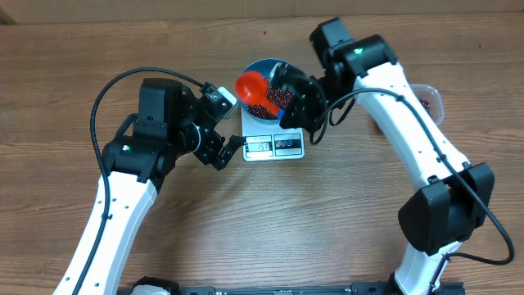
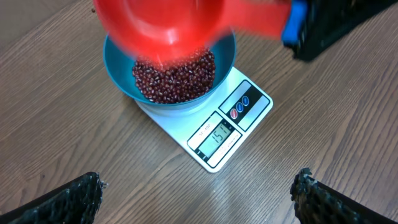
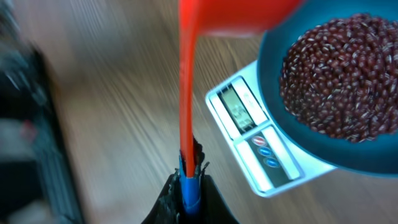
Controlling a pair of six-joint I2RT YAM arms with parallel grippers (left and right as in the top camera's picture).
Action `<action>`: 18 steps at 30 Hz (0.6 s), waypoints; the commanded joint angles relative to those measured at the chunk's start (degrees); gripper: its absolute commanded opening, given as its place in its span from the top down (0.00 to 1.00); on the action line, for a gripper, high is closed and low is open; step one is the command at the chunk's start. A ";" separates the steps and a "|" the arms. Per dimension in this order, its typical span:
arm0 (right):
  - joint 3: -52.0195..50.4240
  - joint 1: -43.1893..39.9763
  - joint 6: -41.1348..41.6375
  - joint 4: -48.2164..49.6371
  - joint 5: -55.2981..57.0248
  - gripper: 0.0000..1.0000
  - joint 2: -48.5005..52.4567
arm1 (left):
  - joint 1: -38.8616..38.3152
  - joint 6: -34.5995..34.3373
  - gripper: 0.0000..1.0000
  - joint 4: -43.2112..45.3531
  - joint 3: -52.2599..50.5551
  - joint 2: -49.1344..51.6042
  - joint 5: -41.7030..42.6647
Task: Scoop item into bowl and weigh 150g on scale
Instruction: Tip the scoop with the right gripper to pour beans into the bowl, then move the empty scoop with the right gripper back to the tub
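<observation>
The blue bowl stands on the white scale, with a maroon heap of beans inside it. My right gripper is shut on the blue end of a red scoop, whose cup hangs blurred over the bowl's left rim. The right wrist view shows the scoop's handle running up from the shut gripper, with bowl, beans and scale to its right. My left gripper is open and holds nothing. It hovers just left of the scale.
A clear plastic tub with some beans stands at the right, partly hidden behind my right arm. The scale's display faces the table's near side. Bare wooden tabletop spreads in front of the scale.
</observation>
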 commanded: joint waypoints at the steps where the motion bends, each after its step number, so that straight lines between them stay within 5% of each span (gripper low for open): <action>1: 1.27 -4.50 19.37 1.62 -8.46 0.96 -1.66 | 0.57 -0.39 0.01 0.02 0.17 0.11 0.15; 5: 1.27 -9.88 31.71 1.53 -14.60 0.96 -1.66 | 0.57 -0.37 0.00 0.02 0.20 0.11 0.15; 11: 1.27 -17.86 31.52 -0.02 -35.10 0.96 -1.66 | 0.57 -0.37 0.00 0.02 0.17 0.11 0.15; 18: 1.16 -27.39 20.83 -17.40 -32.37 0.96 -1.66 | 0.57 -0.37 0.00 0.02 0.17 0.11 0.15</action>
